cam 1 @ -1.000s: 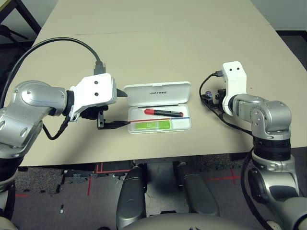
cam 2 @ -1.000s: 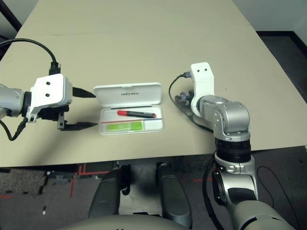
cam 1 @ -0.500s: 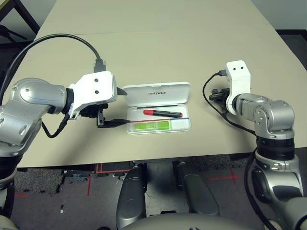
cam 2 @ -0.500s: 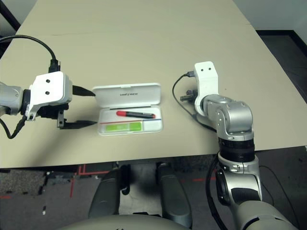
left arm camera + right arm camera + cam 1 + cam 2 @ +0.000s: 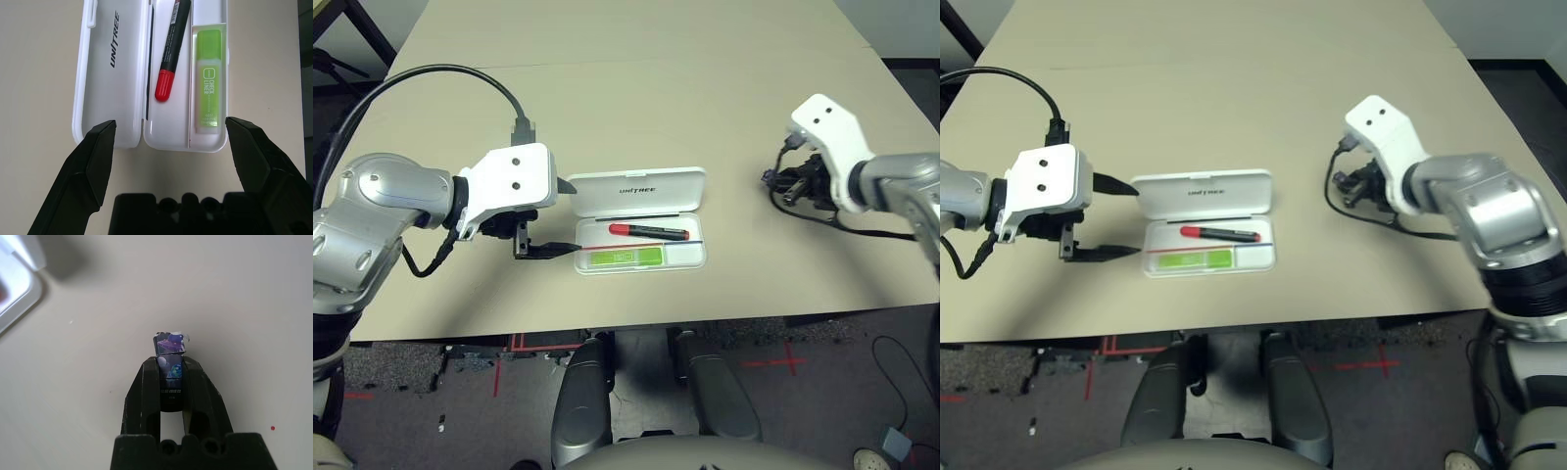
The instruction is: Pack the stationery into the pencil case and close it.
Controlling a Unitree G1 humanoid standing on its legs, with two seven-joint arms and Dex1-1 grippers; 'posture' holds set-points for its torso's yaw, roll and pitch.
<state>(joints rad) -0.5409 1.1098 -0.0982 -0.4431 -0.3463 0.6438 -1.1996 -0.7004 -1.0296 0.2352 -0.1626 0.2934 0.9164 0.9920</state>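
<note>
Beige and smooth, the counter (image 5: 636,108) fills most of the head views, with dark floor past its edges. Near the middle of the counter lies the white pencil case (image 5: 639,230), open flat, its lid (image 5: 636,190) folded back toward twelve o'clock with dark letters on it. Inside the tray, the black marker with its red cap (image 5: 648,231) lies along the twelve o'clock side, and the lime-green stick with a white label (image 5: 626,257) lies along the six o'clock side, next to a small divider. Both are inside the case and lie side by side without crossing. At nine o'clock from the case is the left gripper (image 5: 546,217), held low over the counter just beside the case's short end. Its two black fingers (image 5: 95,152) are spread wide apart with nothing between them; in the left wrist view one finger lines up with the lid's edge and the other with the tray's edge. At about two o'clock from the case, well apart from it, is the right gripper (image 5: 171,382), held up above the counter. Its fingers (image 5: 146,391) are squeezed tight on a small dark eraser-like lump (image 5: 170,367), which has a purple and blue picture on its wrapper and sticks out past the fingertips. A black cable (image 5: 431,83) curves from the left wrist over the counter
</note>
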